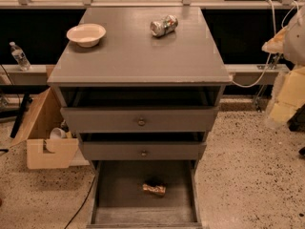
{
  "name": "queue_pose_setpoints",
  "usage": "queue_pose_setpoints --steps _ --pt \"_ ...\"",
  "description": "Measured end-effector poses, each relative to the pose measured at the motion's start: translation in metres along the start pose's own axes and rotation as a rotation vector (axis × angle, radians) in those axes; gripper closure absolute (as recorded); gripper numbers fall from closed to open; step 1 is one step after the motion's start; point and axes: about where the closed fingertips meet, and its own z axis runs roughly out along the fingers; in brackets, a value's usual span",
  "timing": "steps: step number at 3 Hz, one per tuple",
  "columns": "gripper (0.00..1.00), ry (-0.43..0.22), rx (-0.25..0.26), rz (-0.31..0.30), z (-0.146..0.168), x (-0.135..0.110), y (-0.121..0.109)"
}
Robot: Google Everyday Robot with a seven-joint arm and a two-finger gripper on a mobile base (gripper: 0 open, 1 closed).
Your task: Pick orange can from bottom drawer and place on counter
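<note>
The orange can [154,189] lies on its side in the middle of the floor of the bottom drawer [110,194], which is pulled open. The counter [138,56] is the grey top of the cabinet above it. My gripper [282,99] shows as pale shapes at the right edge of the camera view. It is well to the right of the cabinet, higher than the counter and far from the can.
A cream bowl [86,34] and a silver can [164,25] on its side sit on the counter's far part. The two upper drawers [141,122] stand slightly open. An open cardboard box [45,142] and a water bottle [19,56] are to the left. Cables hang at the right.
</note>
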Motion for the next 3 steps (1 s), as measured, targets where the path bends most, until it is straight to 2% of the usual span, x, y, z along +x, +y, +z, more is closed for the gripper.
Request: queue_pose_setpoints --steps 1,2,3 --pt "0.00 0.000 0.000 0.000 0.000 0.000 0.000" --pt "0.00 -0.037 -0.044 0.012 0.025 -0.001 0.008" --pt "0.00 -0.093 -0.119 0.015 0.079 -0.017 0.029"
